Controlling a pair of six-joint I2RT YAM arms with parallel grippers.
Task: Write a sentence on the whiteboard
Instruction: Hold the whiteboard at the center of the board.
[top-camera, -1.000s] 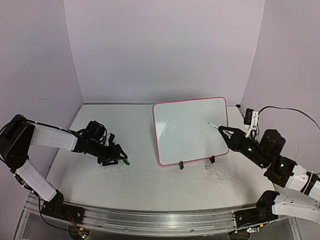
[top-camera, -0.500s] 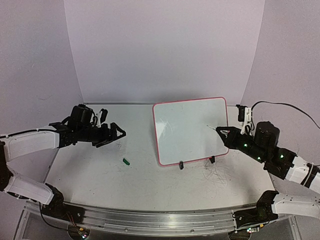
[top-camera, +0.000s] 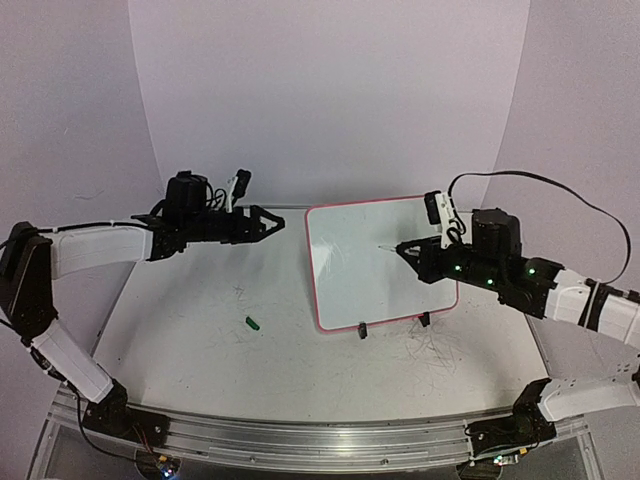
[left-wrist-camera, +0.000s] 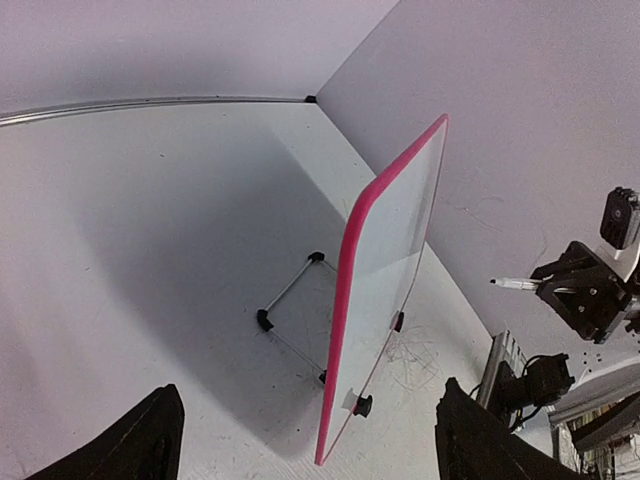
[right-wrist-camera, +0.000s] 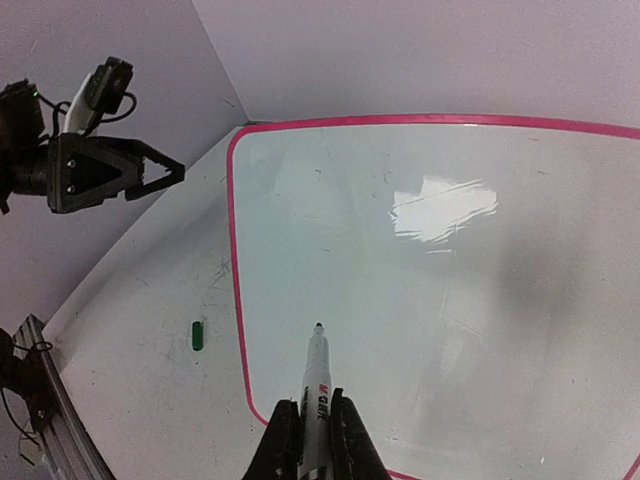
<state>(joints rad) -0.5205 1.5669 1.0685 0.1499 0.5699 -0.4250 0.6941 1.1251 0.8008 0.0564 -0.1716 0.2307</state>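
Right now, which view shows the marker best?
The right wrist view: the marker stands large in the middle, held in the right gripper, its tip sharp against the whiteboard. The top view shows only a thin sliver of it. The left wrist view shows it small, side-on, clear of the board.

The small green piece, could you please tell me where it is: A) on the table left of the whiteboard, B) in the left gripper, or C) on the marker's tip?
A: the small green piece lies on the table, left of the whiteboard, apart from the open left gripper.
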